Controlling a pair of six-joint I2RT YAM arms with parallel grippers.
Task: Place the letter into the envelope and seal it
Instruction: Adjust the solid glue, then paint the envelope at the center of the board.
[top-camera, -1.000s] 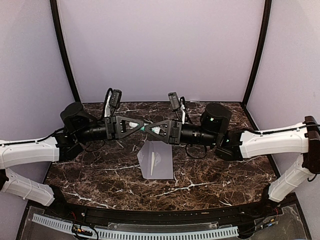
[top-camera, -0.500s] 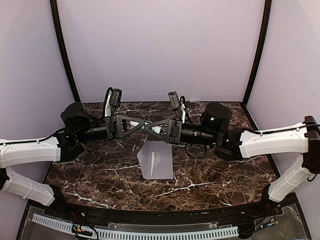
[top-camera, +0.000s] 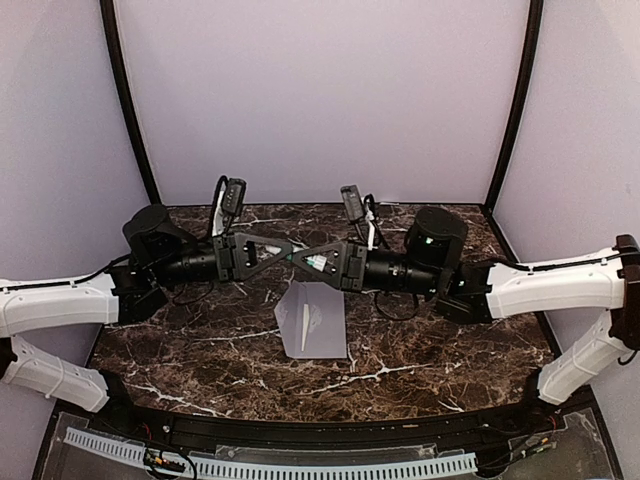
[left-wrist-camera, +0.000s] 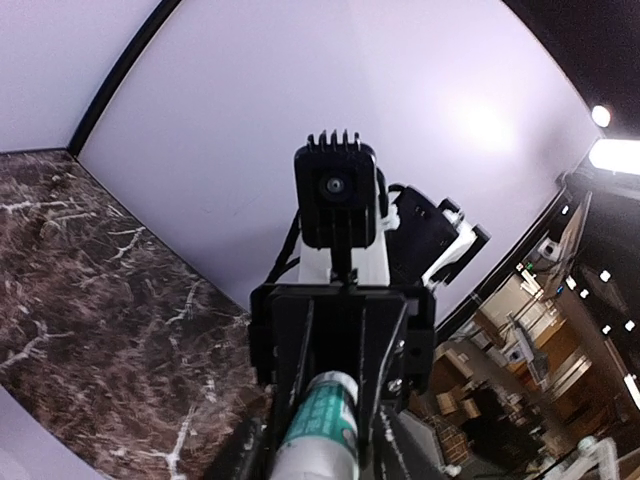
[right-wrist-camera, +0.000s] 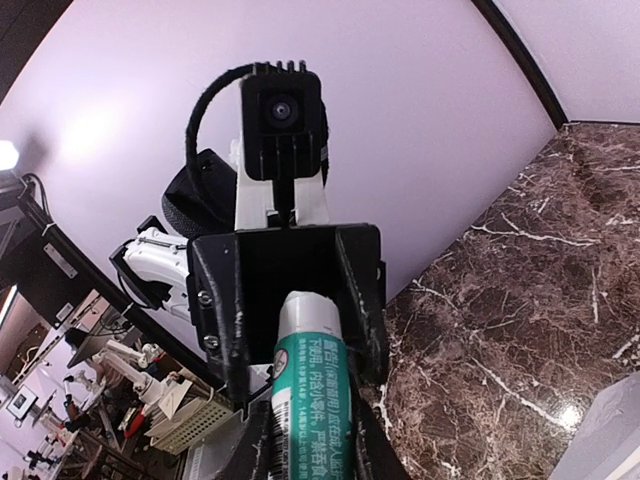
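The grey envelope (top-camera: 322, 325) lies flat on the marble table (top-camera: 180, 345), just in front of where the two arms meet; one corner of the envelope (right-wrist-camera: 618, 440) shows in the right wrist view. The letter is out of view. Above the table both grippers point at each other, with a green and white glue stick (top-camera: 315, 263) between them. My right gripper (top-camera: 304, 259) (right-wrist-camera: 310, 432) is shut on the glue stick (right-wrist-camera: 310, 390). My left gripper (top-camera: 288, 255) (left-wrist-camera: 325, 442) surrounds the glue stick's (left-wrist-camera: 320, 420) other end, its jaws slightly apart from it.
Lilac walls with black corner posts (top-camera: 130, 110) close in the table on three sides. The arms' white links (top-camera: 50, 305) reach in from both sides. A perforated cable rail (top-camera: 300, 468) runs along the near edge.
Both grippers have shifted slightly right with the glue stick. My left jaws have loosened round it while the right ones have tightened. The envelope has not moved.
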